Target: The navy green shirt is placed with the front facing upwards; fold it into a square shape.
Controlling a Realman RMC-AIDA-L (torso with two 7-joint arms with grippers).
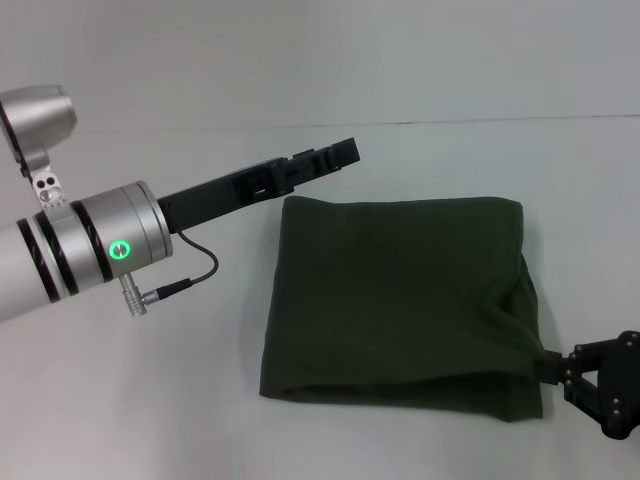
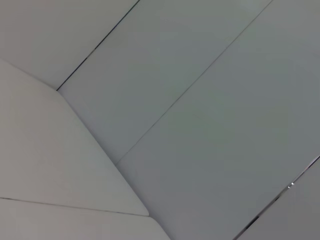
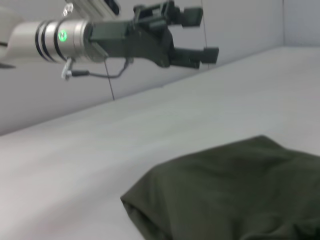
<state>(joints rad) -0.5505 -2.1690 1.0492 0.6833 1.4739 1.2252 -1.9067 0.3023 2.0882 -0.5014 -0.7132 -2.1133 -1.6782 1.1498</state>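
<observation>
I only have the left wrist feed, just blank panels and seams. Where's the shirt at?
Observer: The navy green shirt lies on the table, already folded into a rough square, plain green side up, no lettering showing.
Operator: Left end effector near it?
Observer: No. The left end effector is raised off the table, beside the shirt's far left corner, fingers open and empty; the right wrist view shows it well above the surface.
Operator: And the right one?
Observer: The right end effector is at the shirt's near right corner, pinching the fabric, which bunches and pulls toward it.
</observation>
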